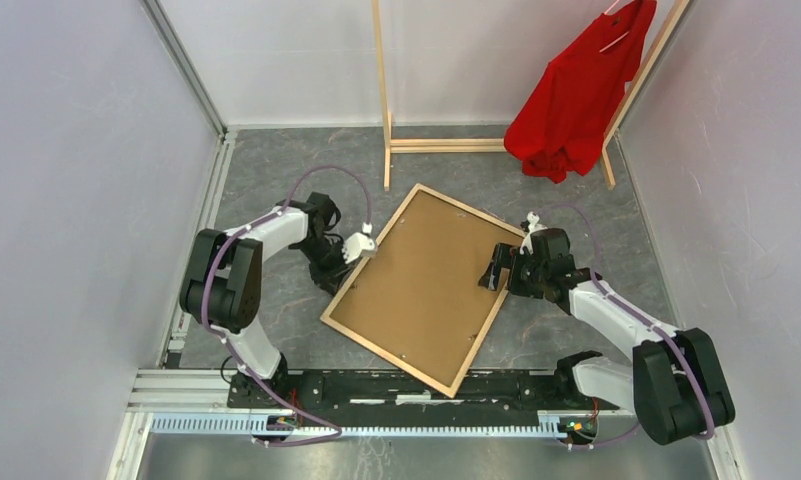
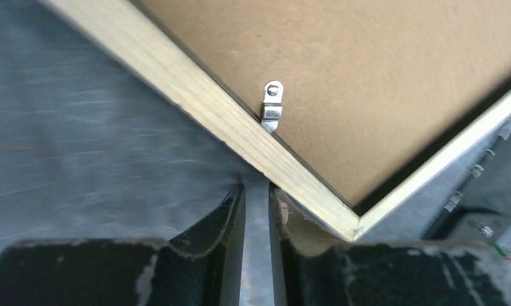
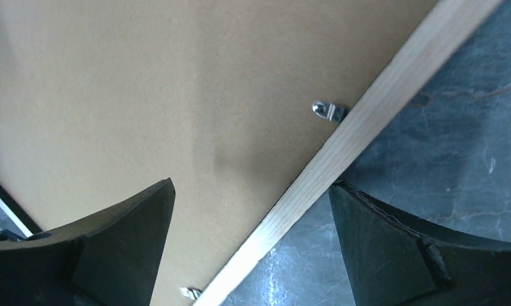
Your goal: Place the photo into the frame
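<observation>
The frame lies face down on the grey table, its light wood back up, with the brown backing board set inside it. The photo is hidden. My left gripper is at the frame's left rail, just outside it near a corner. Its jaws are almost together with nothing between them. My right gripper is open and straddles the right rail, one finger over the backing board and one over the table. Small metal clips sit on the board by the rails.
A tall wooden clothes rack with a red shirt stands at the back. White walls close in left and right. A metal rail with the arm bases runs along the near edge.
</observation>
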### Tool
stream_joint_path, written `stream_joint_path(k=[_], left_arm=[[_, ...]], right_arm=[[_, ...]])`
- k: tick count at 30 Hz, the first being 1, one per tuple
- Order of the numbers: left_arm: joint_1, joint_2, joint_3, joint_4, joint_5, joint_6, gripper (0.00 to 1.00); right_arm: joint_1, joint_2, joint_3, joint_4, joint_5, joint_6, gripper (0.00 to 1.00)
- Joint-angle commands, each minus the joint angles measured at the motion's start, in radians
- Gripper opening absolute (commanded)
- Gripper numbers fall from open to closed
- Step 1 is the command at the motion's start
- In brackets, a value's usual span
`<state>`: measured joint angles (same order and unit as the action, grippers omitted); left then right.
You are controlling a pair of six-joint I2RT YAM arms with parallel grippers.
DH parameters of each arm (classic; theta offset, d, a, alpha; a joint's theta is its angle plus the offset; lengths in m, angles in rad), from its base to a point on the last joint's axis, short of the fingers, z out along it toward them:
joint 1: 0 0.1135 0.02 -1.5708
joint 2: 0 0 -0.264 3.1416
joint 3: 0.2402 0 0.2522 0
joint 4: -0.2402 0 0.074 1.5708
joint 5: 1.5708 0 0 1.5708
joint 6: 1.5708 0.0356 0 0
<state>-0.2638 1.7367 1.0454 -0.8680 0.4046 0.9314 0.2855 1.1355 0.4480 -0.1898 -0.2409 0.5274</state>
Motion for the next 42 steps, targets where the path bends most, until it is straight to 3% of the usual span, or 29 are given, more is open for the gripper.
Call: stream_joint_path(k=[1,6,12,17,25,31,42], left_arm=[[-0.048,-0.046,-0.068,-0.172,0.158,0.133,0.28],[-0.024,-0.039,-0.003,-0.251,0.216,0.166,0.34],[0.077,0.111,0.231,-0.058,0.265,-0.168,0.41],[0.076,0.238,0.345,-0.03,0.366,-0.281,0.44],[0.072,0.323,0.398,-0.025,0.439,-0.31,0.36],[0.069,0.344,0.396,-0.031,0.451,-0.3,0.29],[0.07,0.359,0.383,-0.017,0.452,-0.307,0.21]], right_arm=[[-0.015,0.033,0.08,0.052,-0.033,-0.033,0.98],[-0.029,0.018,0.176,-0.012,0.049,-0.074,0.97],[0.016,0.02,0.218,0.082,0.022,-0.021,0.9],[0.126,0.156,0.262,0.227,0.019,0.053,0.89],[0.28,0.488,0.467,0.401,0.012,0.117,0.83],[0.325,0.697,0.64,0.414,-0.005,0.141,0.78],[0.333,0.867,0.76,0.447,-0.032,0.181,0.75]])
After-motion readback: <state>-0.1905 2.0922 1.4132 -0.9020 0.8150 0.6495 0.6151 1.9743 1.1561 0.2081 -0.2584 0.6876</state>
